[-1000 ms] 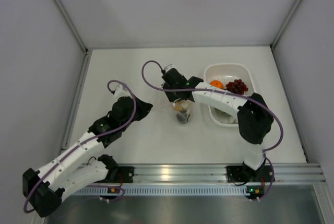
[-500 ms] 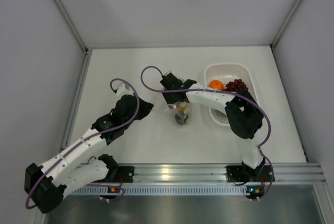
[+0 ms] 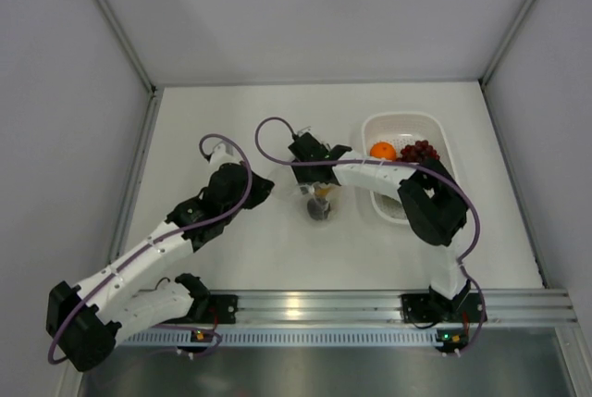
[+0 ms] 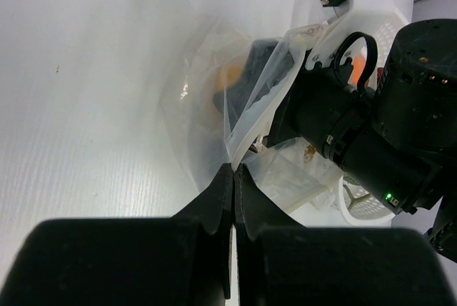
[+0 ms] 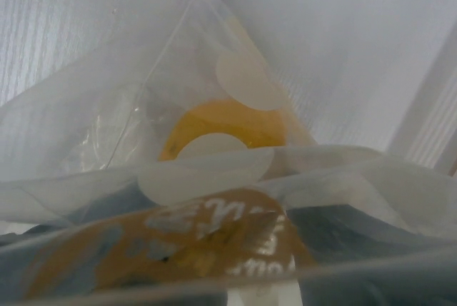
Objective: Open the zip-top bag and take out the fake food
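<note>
moved: right pincer has dipped into the mouth of the clear polka-dot zip-top plastic bag; elbow swung inward.
bag place: middle of counter, just left of white perforated basket.
left pincer: clamped tight on bag's rim film.
right pincer spread: blurred by plastic, open but cannot tell how far.
handling: film light, floppy, slippery; yellow toy lemon inside seems rigid, so grip across its middle.

right claw lower, deeper in zip-top bag

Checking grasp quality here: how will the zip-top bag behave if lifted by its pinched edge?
Probably floppy: the zip-top bag film creases where the left tool pinches it. Likely slippery, being thin glossy plastic. The yellow fruit inside may shift its weight.
</note>
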Tool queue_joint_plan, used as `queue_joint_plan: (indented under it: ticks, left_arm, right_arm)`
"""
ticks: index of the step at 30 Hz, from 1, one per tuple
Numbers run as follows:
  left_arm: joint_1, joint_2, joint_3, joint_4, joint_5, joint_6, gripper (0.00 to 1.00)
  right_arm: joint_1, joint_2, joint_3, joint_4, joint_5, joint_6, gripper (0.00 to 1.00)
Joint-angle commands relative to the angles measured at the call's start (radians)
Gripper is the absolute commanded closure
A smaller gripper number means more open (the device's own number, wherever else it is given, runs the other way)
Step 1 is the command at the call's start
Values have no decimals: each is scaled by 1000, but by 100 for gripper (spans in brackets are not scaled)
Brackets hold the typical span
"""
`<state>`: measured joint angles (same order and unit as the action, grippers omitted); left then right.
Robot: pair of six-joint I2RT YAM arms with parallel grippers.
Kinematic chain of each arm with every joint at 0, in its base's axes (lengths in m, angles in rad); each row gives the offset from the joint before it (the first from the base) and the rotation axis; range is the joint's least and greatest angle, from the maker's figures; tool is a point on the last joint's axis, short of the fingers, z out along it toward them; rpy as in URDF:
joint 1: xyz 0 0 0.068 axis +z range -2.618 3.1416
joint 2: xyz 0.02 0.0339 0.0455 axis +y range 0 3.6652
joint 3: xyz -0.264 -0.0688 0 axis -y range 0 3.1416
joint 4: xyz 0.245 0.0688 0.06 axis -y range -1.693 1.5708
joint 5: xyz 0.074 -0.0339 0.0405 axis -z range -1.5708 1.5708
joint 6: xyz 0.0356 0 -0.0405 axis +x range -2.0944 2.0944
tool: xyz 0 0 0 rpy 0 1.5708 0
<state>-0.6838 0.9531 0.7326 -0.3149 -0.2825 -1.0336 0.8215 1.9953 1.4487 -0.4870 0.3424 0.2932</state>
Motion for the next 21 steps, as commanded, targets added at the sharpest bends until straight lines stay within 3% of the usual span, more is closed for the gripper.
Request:
queue_joint_plan:
  ticks: [1,13,21]
  left_arm:
    - [0,-1,57,8,-43,41,100]
    - [0,47,182,5,16,214,100]
    - [0,85,241,-42,9,296,100]
  right_arm:
    - [-21,-64,-36,-15,-52,27,60]
    - [36,-299,-14,-65,-152,12,64]
    - [59,-443,-4,-87,-327,-26,69]
